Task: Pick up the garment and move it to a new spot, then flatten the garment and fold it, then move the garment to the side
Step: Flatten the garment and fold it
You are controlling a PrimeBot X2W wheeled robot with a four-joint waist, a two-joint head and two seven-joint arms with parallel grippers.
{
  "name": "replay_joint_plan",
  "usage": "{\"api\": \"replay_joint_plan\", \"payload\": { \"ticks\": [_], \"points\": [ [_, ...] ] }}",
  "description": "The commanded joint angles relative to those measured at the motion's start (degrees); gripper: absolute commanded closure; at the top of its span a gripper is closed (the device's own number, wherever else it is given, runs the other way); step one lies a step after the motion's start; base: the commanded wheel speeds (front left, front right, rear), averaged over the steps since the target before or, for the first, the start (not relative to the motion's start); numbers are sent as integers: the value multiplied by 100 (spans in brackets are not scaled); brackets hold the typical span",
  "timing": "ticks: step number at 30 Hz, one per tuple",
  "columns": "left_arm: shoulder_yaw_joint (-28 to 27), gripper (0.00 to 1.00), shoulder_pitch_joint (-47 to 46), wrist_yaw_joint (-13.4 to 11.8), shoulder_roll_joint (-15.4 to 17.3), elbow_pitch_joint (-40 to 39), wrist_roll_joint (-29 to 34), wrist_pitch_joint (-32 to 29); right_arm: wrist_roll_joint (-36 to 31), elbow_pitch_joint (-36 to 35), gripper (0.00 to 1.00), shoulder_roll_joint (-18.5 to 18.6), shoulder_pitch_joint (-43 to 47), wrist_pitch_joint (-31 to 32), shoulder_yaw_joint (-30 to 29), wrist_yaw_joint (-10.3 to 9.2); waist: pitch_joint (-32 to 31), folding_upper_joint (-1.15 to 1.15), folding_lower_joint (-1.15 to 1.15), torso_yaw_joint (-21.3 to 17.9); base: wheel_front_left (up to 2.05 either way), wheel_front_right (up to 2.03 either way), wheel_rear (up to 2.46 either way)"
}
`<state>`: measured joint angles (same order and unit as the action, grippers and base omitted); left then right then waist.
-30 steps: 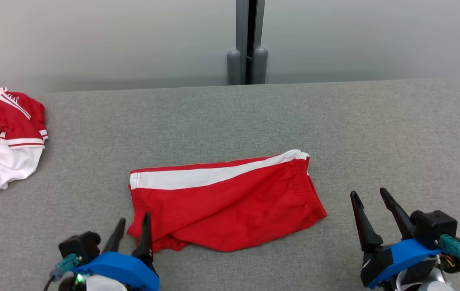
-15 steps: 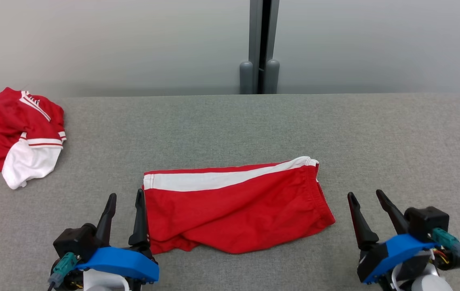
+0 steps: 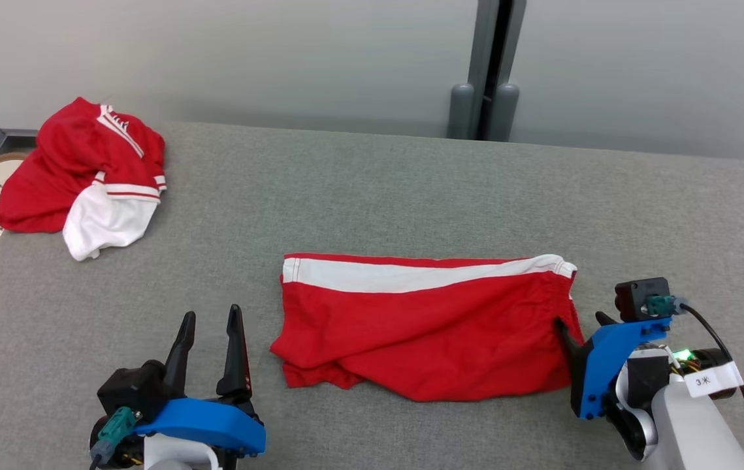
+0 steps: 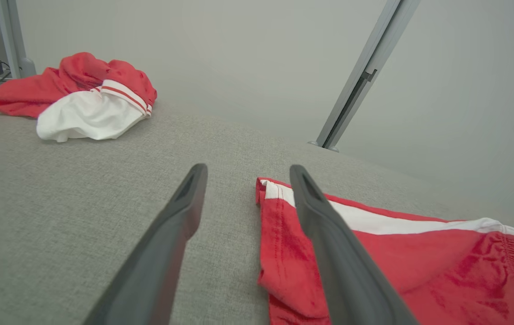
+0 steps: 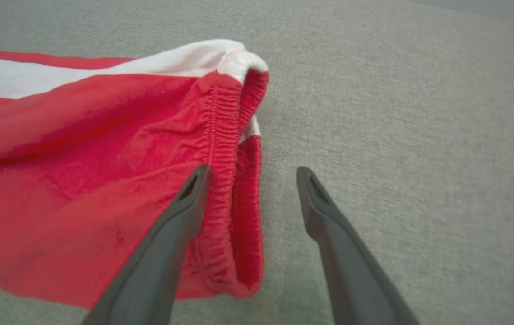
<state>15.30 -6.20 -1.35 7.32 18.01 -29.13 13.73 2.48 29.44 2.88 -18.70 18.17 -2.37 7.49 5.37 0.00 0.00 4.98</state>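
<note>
Red shorts (image 3: 424, 326) with a white side stripe: lying flat, middle of grey table (image 3: 372, 196). Left hand (image 3: 211, 313): fingers apart, empty, just beside the leg end. Right hand (image 5: 252, 171): fingers apart, astride the elastic waistband, possibly touching it. Red-and-white top (image 3: 91, 176): crumpled, far left corner.

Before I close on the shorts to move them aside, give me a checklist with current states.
1. Right gripper open: ok.
2. Right gripper straddling the waistband of the shorts: ok; one finger over cloth, one over the table.
3. Left gripper open: ok.
4. Left gripper at the leg hem: not ok; it sits beside the shorts, over bare table.
5. Shorts folded flat: ok, though rumpled along the near edge.
6. Second garment out of the way: ok, far left.
</note>
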Motion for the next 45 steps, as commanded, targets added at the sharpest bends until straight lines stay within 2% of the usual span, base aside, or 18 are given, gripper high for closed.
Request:
{"api": "replay_joint_plan", "payload": {
  "ticks": [1, 5, 6, 7, 10, 14, 19, 23, 27, 31, 39, 45],
  "points": [
    [-31, 0, -64, -21, 33, 8, 49, 38, -25, 51, 0, 2, -86, 31, -13, 1, 76, 0, 0, 92, 0, 0, 0],
    [-41, 0, 5, -44, 53, -21, 104, 69, 33, 332, 0, 6, -237, 280, -52, 1, 120, 0, 0, 198, 0, 0, 0],
    [-40, 0, 21, -46, 49, -31, 112, 80, 36, 389, 18, 6, -265, 337, -51, 1, 124, 0, 0, 211, 0, 0, 0],
    [-36, 0, 32, -46, 48, -39, 110, 87, 51, 438, 47, 7, -279, 384, -43, 1, 127, 0, 0, 221, 0, 0, 0],
    [7, 0, 51, -46, 44, -82, 157, 108, 122, 524, 100, 42, -342, 420, 15, 1, 122, 0, 0, 213, 0, 0, 0],
    [126, 0, 74, -43, 54, -164, 261, 106, 429, 489, 100, 112, -365, 431, 160, 1, 64, 0, 0, 93, 0, 0, 0],
    [240, 0, 106, -45, 42, -233, 301, 29, 820, 246, 100, 546, -143, 565, 216, 1, -38, 0, 0, -109, 0, 0, 0],
    [313, 0, 163, -56, 48, -258, 305, -38, 1039, -57, 100, 1005, 85, 769, -31, 1, -83, 0, 0, -266, 0, 0, 0],
    [351, 0, 211, -61, 61, -258, 296, -75, 1227, -365, 100, 1200, 332, 922, -351, 1, -79, 0, 0, -392, 0, 0, 0],
    [390, 0, 198, -59, 59, -247, 272, -93, 1610, -703, 100, 957, 470, 1044, -416, 1, -52, 0, 0, -483, 0, 0, 0],
    [460, 0, 74, -36, 61, -219, 261, -122, 2416, -1553, 100, 485, 317, 1137, 383, 1, 3, 0, 0, -489, 0, 0, 0],
    [477, 0, -5, -30, 39, -192, 234, -94, 2465, -1519, 100, 244, -66, 1007, 908, 1, 70, 0, 0, -294, 0, 0, 0]
  ]
}}
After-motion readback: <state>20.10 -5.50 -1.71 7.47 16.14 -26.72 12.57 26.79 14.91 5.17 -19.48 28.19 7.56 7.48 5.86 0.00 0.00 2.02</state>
